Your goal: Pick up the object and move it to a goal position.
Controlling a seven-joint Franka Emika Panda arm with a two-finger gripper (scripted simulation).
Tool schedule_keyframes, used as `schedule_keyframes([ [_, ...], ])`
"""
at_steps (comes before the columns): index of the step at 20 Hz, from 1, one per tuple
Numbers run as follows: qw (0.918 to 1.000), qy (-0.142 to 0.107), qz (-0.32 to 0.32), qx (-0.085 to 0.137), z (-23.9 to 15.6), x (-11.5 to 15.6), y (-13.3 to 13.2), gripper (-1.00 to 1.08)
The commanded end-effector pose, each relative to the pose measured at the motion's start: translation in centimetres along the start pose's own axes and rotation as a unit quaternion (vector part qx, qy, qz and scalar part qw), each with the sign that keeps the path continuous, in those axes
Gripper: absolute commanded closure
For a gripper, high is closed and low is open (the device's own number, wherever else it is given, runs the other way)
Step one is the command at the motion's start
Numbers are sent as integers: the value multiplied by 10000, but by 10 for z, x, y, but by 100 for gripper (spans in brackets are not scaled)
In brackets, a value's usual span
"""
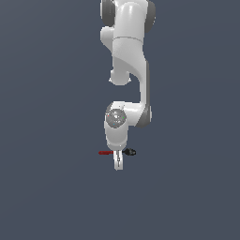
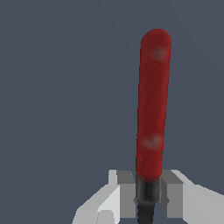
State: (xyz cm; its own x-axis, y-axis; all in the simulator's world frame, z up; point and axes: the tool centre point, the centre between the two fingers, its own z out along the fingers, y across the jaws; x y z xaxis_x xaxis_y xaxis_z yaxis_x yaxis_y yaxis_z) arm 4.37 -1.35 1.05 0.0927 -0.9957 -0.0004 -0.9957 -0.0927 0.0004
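The object (image 1: 107,152) is a slim tool with a red handle, a thin dark shaft and a small black head (image 1: 131,152). In the exterior view it lies level, handle toward that view's left, head toward its right. My gripper (image 1: 118,161) points down over its middle, shut on the shaft. The wrist view shows the red handle (image 2: 152,105) running away from the fingers, with the dark shaft (image 2: 146,194) pinched between both grey pads (image 2: 126,192). The head is hidden in the wrist view.
A plain dark grey-blue ground (image 1: 47,187) fills both views. The white arm (image 1: 129,56) rises above the gripper toward the top of the exterior view.
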Motion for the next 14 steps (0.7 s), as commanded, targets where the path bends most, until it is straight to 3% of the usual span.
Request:
schedule_keyframes([
  [1, 10000, 0, -1, 1, 0, 0, 0, 108],
  [14, 10000, -1, 1, 2, -29, -14, 1, 108],
])
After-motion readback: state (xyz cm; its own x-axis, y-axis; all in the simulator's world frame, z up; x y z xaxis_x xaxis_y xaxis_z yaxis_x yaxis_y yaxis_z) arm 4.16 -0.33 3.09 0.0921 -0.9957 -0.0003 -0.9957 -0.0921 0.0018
